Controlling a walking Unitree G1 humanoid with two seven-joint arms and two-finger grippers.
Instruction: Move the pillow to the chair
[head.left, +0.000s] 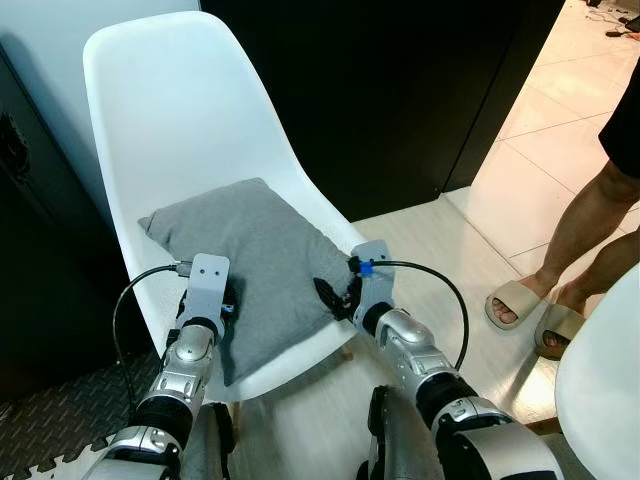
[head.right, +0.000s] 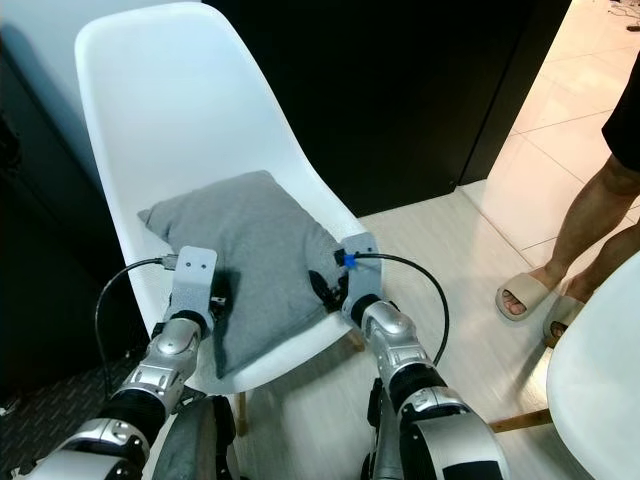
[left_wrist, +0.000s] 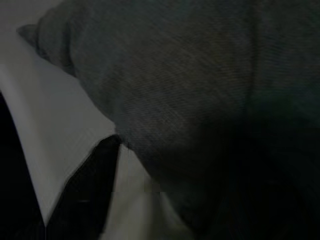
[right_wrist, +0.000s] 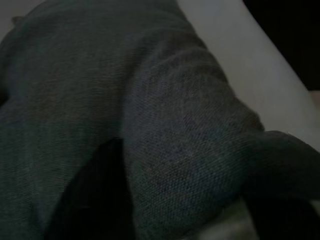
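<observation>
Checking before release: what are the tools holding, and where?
The pillow, lying on the chair: left tool at its left edge, right tool at its right edge.

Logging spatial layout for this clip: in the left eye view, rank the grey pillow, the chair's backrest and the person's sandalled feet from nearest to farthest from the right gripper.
1. Grey pillow: touching the right gripper, at its right edge.
2. Chair backrest: behind, up to the left.
3. Person's sandalled feet: on the floor, far right.

A grey fabric pillow (head.left: 250, 265) is laid flat on the seat of a white moulded plastic chair (head.left: 180, 110), one corner pointed toward the backrest, its front edge held between two grippers.
</observation>
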